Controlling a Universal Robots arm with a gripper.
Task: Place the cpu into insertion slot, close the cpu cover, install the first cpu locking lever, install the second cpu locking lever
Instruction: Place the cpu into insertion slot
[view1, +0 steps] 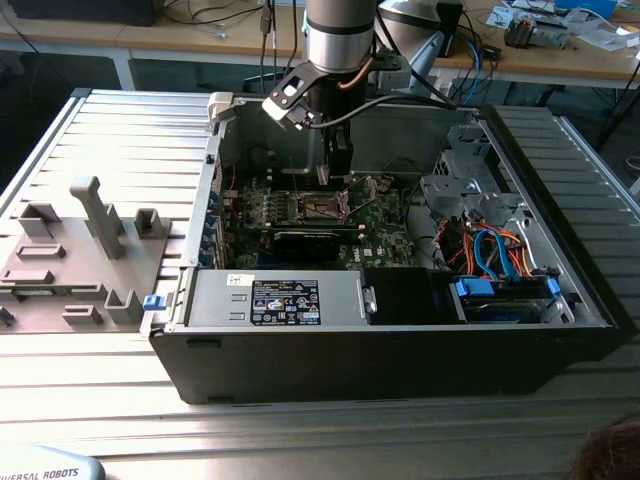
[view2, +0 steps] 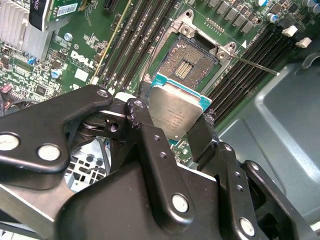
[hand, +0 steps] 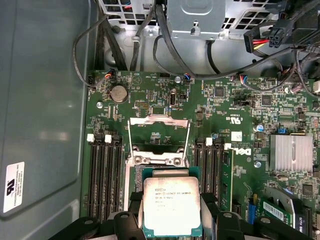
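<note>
cpu (hand: 171, 205) clamped by its edges in the gripper (view2: 175, 120), hovering close over the open insertion slot (view2: 187, 67), cpu cover (hand: 150, 120) raised; I judge it wants corners squared to slot, lowered flat, no sliding

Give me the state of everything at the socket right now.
cpu: gripped, clear of the slot, not seated.
gripper: shut on the cpu.
slot: uncovered, empty.
cover: swung open.
lever: released, sticking out.
case: side open.
</note>
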